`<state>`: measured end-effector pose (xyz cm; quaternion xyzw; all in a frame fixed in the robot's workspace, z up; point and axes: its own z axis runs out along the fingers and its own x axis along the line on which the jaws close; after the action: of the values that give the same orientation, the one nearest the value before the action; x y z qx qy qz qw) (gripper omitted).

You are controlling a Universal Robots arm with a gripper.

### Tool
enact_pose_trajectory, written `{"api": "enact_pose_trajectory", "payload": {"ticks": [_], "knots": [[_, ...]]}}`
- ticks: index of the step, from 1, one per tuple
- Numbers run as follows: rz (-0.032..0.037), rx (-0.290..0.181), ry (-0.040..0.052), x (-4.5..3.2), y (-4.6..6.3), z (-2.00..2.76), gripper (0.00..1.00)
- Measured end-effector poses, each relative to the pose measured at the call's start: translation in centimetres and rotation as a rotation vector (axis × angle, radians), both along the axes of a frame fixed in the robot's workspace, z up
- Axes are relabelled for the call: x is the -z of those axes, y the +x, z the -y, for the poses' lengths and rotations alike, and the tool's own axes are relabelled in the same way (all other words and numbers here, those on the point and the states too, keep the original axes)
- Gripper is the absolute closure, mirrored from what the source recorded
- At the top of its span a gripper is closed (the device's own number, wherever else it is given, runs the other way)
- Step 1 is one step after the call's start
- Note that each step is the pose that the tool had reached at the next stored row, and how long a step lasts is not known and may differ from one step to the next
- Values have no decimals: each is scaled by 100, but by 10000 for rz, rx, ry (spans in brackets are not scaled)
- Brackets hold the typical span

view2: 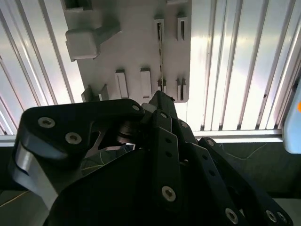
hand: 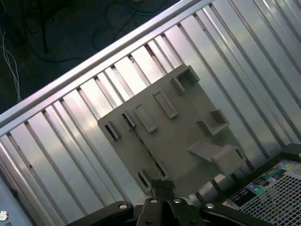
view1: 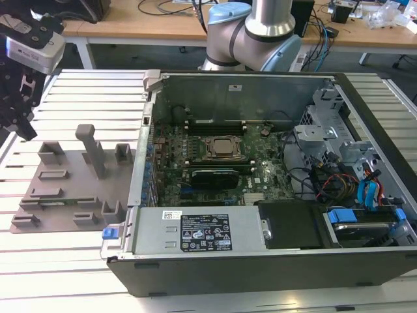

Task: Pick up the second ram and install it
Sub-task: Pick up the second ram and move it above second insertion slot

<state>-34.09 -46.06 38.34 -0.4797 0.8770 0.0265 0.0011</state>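
Note:
The second ram (hand: 143,145) is a thin green stick standing on edge in a slot of the grey fixture plate (hand: 181,134). In the second wrist view the ram (view2: 161,52) shows as a narrow line on the plate (view2: 136,42). In the exterior view the ram (view1: 65,203) lies low near the plate's (view1: 75,173) front. My gripper (view1: 27,132) hangs well above the table at the exterior view's far left, apart from the ram. Its fingertips (hand: 157,188) stand together with nothing between them, and in both wrist views they sit over one end of the ram. The gripper (view2: 162,97) is shut.
An open computer case (view1: 260,261) lies at the exterior view's right of the plate, with the motherboard (view1: 260,179), processor socket (view1: 225,148) and a black card (view1: 212,175) inside. Grey fixture blocks (view1: 91,147) rise from the plate. The slatted metal table (view1: 65,274) surrounds both.

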Motion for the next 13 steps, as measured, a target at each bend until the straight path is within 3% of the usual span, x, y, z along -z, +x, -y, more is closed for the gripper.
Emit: {"api": "enact_pose_trajectory", "payload": {"ticks": [9, 13], "knots": [[0, -1490, 0, 0, 0, 0, 90], [0, -1897, 0, 0, 0, 0, 90]]}}
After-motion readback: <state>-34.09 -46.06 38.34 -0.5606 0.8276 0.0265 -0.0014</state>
